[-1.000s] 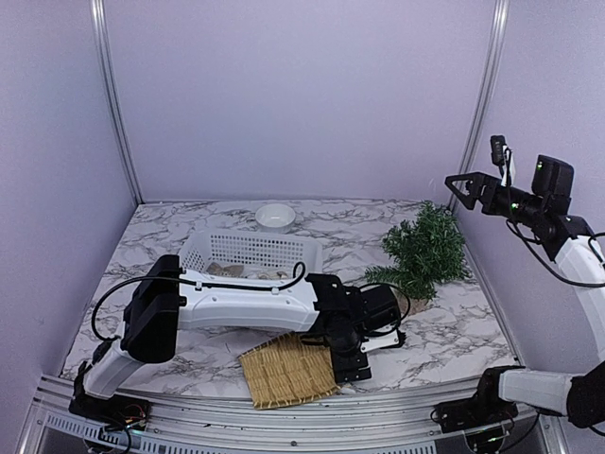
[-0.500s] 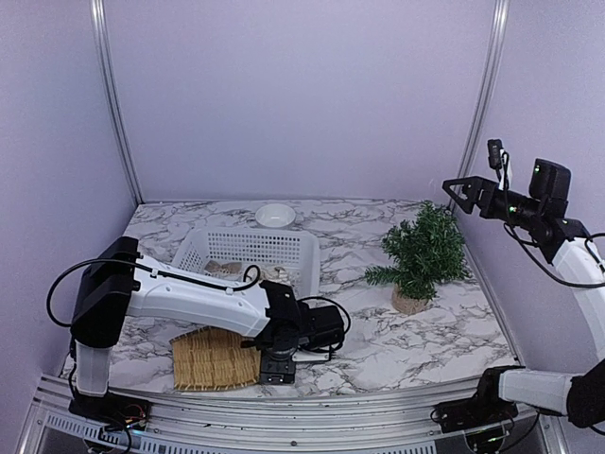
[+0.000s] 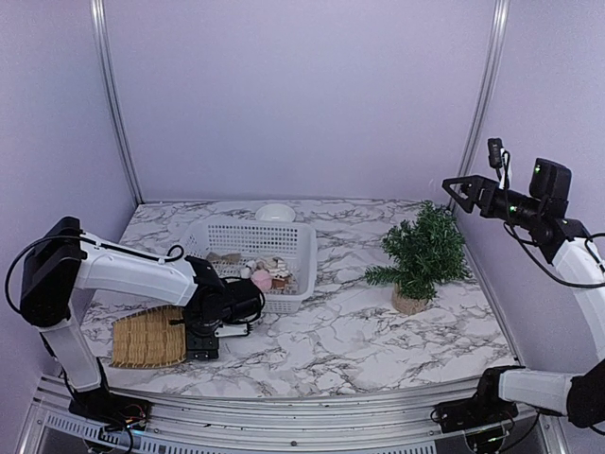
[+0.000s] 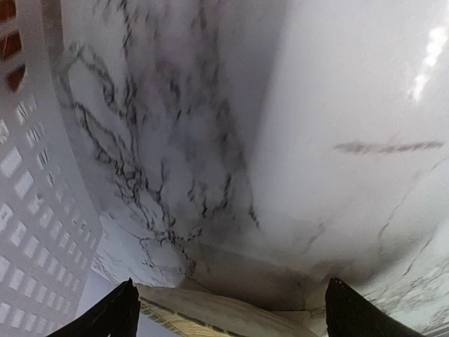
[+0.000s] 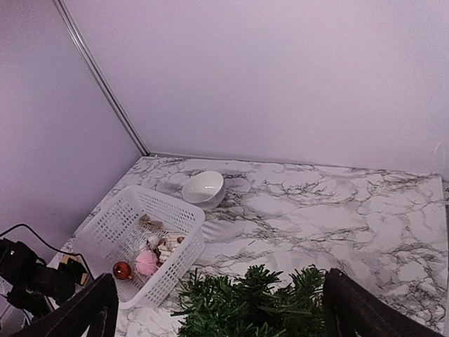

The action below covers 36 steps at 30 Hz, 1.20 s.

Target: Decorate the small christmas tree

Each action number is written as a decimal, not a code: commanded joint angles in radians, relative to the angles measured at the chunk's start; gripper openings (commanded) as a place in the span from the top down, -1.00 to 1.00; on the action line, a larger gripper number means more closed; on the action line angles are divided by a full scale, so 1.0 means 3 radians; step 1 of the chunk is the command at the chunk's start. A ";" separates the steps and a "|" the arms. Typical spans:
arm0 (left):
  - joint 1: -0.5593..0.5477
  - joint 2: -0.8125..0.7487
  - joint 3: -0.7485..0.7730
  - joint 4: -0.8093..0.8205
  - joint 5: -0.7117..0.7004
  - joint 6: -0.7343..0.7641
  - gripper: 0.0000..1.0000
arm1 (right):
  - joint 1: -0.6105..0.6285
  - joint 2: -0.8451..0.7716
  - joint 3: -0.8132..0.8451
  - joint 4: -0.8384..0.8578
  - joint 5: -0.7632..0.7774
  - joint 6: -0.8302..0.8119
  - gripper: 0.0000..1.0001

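Observation:
The small christmas tree [image 3: 423,251] stands upright in its tan woven pot [image 3: 408,301] at the right of the table, with no ornaments on it. My right gripper [image 3: 463,194] hangs high above and just right of it, open and empty; its view looks down on the treetop [image 5: 259,302] between its fingertips [image 5: 98,305]. My left gripper [image 3: 202,336] is low on the table at the right edge of a woven straw mat [image 3: 149,339], jaws wide apart. The mat's edge [image 4: 210,309] lies between them.
A white slatted basket [image 3: 284,232] sits left of centre and holds a pink ball [image 3: 262,280], a red bauble [image 5: 123,270] and other small ornaments. A white bowl [image 3: 275,216] stands behind it. The basket wall [image 4: 28,232] is close behind the left gripper.
My left arm has swept left along the front of the table, and the straw mat has moved left with it. The right arm has barely moved.

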 commanded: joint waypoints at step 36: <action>-0.0021 0.1556 0.2890 0.1169 0.0593 0.0467 -0.54 | -0.1345 -0.0987 -0.1606 -0.0286 0.0359 0.1346 -0.81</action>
